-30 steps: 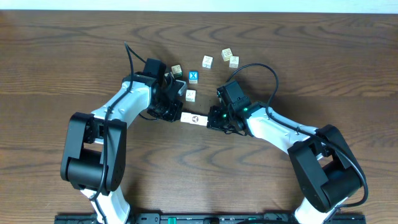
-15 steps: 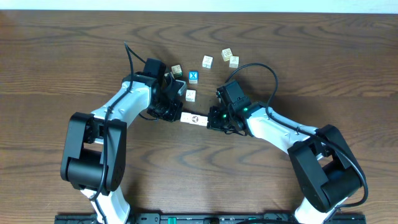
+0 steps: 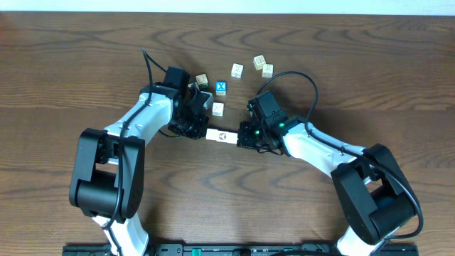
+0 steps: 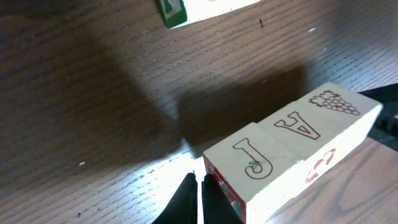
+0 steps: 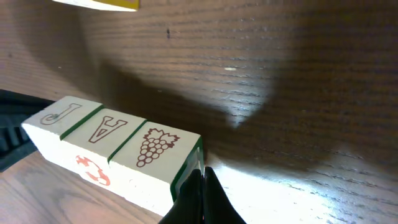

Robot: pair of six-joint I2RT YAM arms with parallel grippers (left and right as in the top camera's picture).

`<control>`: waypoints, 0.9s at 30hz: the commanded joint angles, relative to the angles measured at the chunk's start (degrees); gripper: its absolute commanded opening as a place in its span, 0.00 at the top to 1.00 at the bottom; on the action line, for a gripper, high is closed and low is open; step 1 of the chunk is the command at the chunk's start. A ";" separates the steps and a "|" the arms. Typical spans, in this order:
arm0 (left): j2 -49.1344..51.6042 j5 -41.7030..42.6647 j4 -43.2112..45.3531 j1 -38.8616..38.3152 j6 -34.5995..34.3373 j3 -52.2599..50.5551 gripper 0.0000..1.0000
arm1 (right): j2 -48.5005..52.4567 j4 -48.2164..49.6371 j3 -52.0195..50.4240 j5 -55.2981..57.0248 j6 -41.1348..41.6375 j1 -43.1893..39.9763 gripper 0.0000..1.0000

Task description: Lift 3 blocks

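Observation:
Three cream blocks (image 3: 222, 135) form one tight row between my two grippers. In the left wrist view the row (image 4: 292, 146) shows a J, an A and a bunch of grapes on top. Its shadow falls apart from it on the wood, so it seems to hang just above the table. My left gripper (image 4: 200, 186) is shut, its closed tips pressed against the red-edged end face of the J block. My right gripper (image 5: 202, 180) is shut too, pushing on the green-edged end of the grapes block (image 5: 155, 146). Nothing sits between either pair of fingers.
Loose cubes lie behind the row: a blue-faced X cube (image 3: 221, 87), a pale one (image 3: 217, 109) just behind the row, one by the left wrist (image 3: 202, 80), and three further back (image 3: 237, 70) (image 3: 259, 62) (image 3: 267, 70). Both forearms angle in from the near corners.

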 commanded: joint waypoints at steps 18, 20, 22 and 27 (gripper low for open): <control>-0.85 8.59 -0.22 -2.75 -1.42 1.09 0.93 | -2.97 2.21 2.25 -8.09 -1.44 1.33 0.99; -0.85 8.59 -0.22 -2.75 -1.60 1.44 0.93 | -2.97 2.14 2.38 -8.17 -1.84 1.33 0.99; -0.85 8.59 -0.22 -2.75 -1.60 1.64 0.93 | -2.97 1.97 2.54 -8.31 -1.92 1.33 0.99; -0.85 8.59 -0.37 -2.75 -1.62 1.68 0.93 | -2.99 1.60 2.54 -8.50 -3.37 1.33 0.99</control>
